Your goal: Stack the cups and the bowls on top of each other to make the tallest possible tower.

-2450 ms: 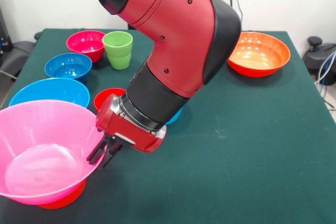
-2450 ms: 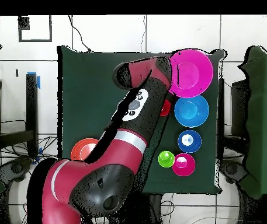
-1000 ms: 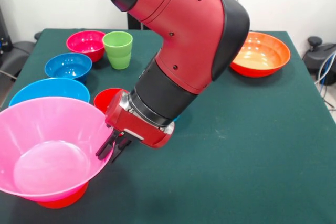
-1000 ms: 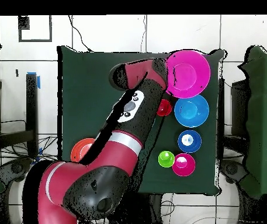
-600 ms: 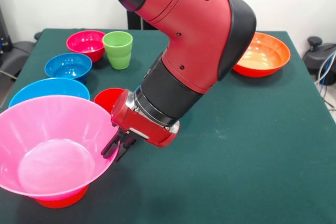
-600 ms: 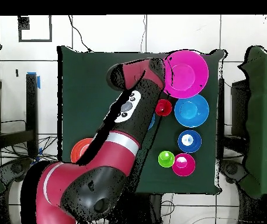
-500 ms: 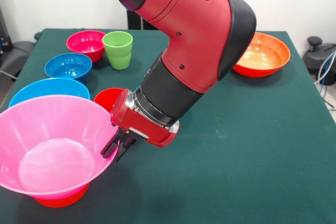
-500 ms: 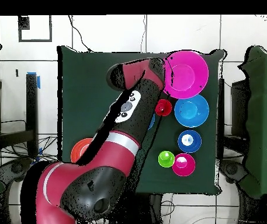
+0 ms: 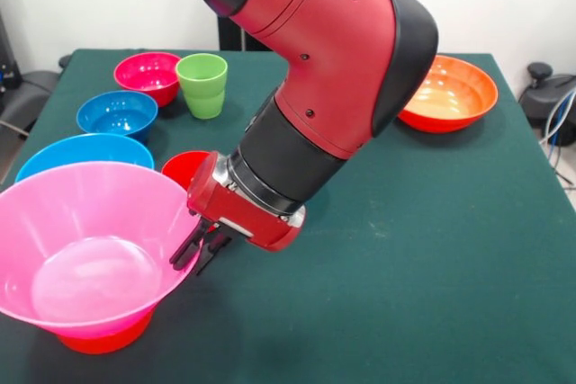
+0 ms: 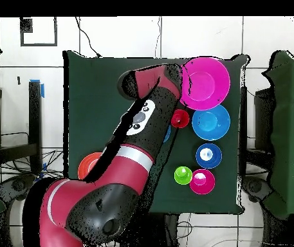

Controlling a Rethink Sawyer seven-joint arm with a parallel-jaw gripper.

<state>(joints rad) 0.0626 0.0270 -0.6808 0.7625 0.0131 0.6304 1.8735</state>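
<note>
Green-clothed bench (image 9: 432, 249), front view first: the hot pink bowl (image 9: 85, 254) sits level on a red bowl (image 9: 99, 341) at the near left corner. A couple of seconds back it was tilted, so the tower's start looks settled. The tool (image 9: 200, 249) still grips its rim, fingers narrow. Overhead: pink bowl (image 10: 206, 82) at the far right corner, red cup (image 10: 181, 118) beside it.
</note>
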